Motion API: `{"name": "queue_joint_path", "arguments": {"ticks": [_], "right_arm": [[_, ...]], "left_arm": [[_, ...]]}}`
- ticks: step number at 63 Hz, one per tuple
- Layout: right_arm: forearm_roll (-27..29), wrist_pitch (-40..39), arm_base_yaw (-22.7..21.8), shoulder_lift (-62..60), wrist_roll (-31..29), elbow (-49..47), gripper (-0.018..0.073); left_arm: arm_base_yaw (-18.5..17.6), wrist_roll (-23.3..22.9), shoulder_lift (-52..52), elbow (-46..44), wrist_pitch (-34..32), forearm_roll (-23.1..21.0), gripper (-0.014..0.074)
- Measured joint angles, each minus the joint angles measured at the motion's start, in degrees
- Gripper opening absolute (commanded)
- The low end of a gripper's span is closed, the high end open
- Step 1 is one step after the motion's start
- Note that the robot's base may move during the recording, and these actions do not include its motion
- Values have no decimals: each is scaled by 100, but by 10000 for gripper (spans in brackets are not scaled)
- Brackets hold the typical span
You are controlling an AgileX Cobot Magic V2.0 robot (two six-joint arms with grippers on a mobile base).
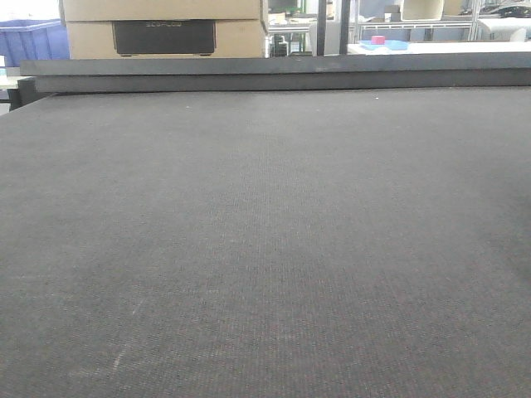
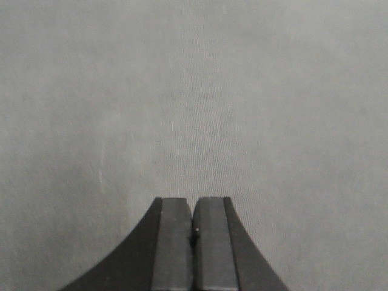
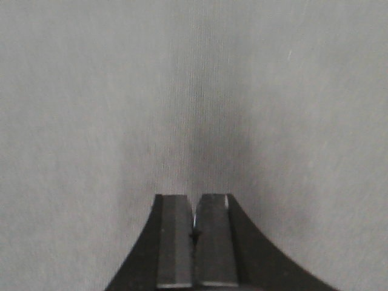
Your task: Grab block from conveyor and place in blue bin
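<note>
Filling the front view, the conveyor [image 1: 265, 249] runs back to its dark rail [image 1: 274, 76] — a blue bin [image 1: 29, 41] sits beyond, far left. Left wrist: left pincer [image 2: 193, 209] pressed together over woven belt. Right wrist: right pincer [image 3: 194, 206] likewise pressed together

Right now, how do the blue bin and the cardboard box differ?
The blue plastic bin is cut off by the left edge; the tan cardboard box shows far more. The box carries a dark panel; the bin does not. Both sit beyond the dark grey woven conveyor.
</note>
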Motion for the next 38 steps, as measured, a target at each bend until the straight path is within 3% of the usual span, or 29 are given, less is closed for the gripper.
{"name": "queue_joint_path", "arguments": {"ticks": [23,38], "right_arm": [[138,117,0,229,0,0,-162],[138,148,0,229,0,0,-162]], "left_arm": [[0,-12,47,729,124,-139,-111],[0,-147,697,239,1527,-146,-111]]}}
